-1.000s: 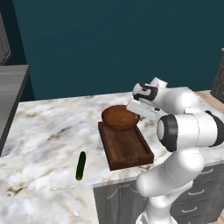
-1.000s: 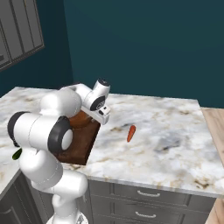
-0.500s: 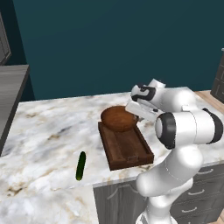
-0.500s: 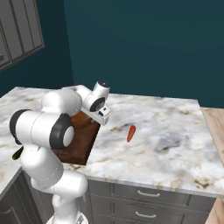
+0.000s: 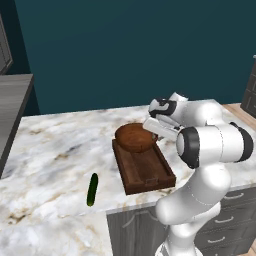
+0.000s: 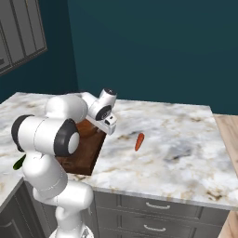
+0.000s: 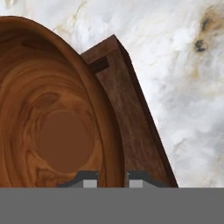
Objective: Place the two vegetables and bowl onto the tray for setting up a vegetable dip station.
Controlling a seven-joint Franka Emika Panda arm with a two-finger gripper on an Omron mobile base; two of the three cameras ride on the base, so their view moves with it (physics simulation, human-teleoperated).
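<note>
Wooden bowl sits on the tray's far end, gripper pinching its rim; release gently, lift straight clear, leaving room beside the bowl for vegetables.

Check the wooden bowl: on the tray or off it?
On it. The bowl sits over the far end of the tray, tilted, its rim between the gripper's fingers.

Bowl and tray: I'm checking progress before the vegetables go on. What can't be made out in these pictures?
- Left base view: where the claw meets the bowl; its fingertips are hidden by the hand.
- Right base view: most of the bowl and tray, hidden by the arm; the cucumber is nearly all covered.
- Hand view: the bowl and tray are cut off by the edges.
</note>
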